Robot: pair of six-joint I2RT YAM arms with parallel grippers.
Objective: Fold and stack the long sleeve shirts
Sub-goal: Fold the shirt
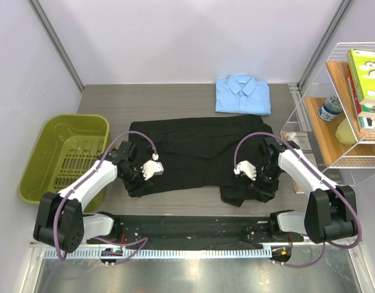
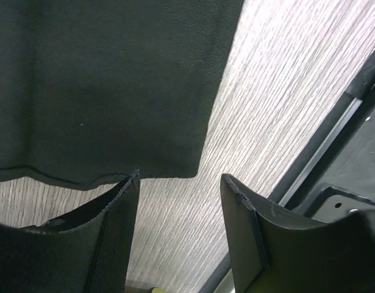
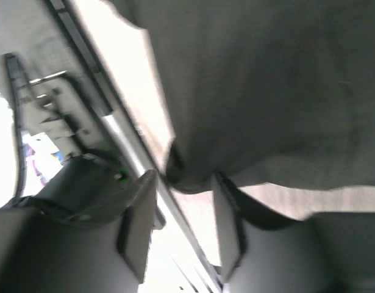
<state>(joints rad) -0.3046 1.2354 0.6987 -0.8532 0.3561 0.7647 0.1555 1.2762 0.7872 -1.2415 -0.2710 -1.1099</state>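
Observation:
The black shirt (image 1: 199, 152) lies spread flat across the middle of the table, its near right part bunched. The light blue shirt (image 1: 242, 94) lies folded at the back of the table. My left gripper (image 1: 133, 181) is open and empty at the black shirt's near left corner. In the left wrist view that gripper (image 2: 181, 178) hangs over bare table, with the shirt's hem corner (image 2: 102, 85) just past the tips. My right gripper (image 1: 260, 186) is at the near right corner. In the right wrist view it (image 3: 185, 177) is open, with a fold of black cloth (image 3: 266, 79) at its tips.
A green bin (image 1: 65, 155) stands at the left edge of the table. A white wire shelf (image 1: 346, 122) with boxes and a bottle stands at the right. A black rail (image 1: 193, 229) runs along the near edge between the arm bases.

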